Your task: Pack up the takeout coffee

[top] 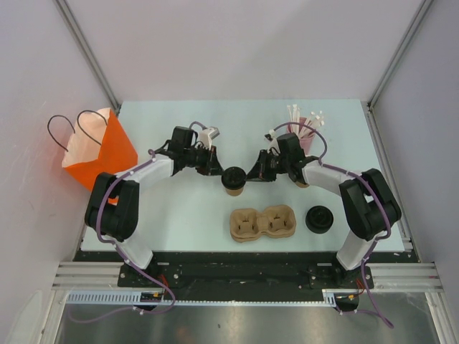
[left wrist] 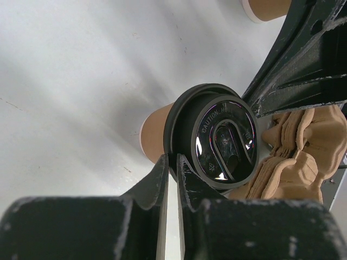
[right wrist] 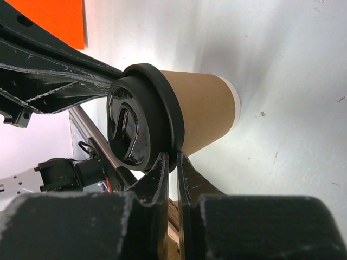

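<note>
Spanning the grey-walled booth (top: 251, 50), a pale tabletop (top: 179, 215) seemingly bears takeout coffee (top: 234, 179).

Both arms bend inward; left gripper (top: 221, 172) and right gripper (top: 247, 175) face each other closely, each with jaws pinched nearly together.

Saw only corner of orange bag (right wrist: 54, 19), cropped by top edge. Lost cup carrier (left wrist: 303, 157) past right edge, partly behind takeout coffee (left wrist: 222, 143). Could not read full lid lettering. Glimpsed another brown cup (left wrist: 265, 8), mostly cropped.
</note>
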Controlling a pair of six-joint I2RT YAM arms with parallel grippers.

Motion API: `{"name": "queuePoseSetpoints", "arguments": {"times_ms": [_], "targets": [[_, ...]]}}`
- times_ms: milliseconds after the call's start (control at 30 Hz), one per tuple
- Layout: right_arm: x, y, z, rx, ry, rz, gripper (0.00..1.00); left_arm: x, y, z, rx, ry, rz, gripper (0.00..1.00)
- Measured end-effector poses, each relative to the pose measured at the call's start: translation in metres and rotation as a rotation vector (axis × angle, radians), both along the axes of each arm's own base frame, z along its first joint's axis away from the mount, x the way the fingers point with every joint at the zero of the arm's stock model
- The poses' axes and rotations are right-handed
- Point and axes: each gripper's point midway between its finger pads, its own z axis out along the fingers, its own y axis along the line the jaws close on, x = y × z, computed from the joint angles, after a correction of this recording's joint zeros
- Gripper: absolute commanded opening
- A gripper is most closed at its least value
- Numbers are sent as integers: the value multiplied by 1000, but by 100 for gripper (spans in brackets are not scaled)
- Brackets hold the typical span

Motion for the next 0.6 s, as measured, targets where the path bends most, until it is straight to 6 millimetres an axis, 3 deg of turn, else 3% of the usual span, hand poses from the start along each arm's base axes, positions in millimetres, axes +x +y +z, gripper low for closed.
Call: {"name": "queuePoseSetpoints", "arguments": {"times_ms": [600], "targets": [[-6, 4, -17, 126, -3, 11, 0, 8, 1, -4, -20, -18, 13, 7]]}}
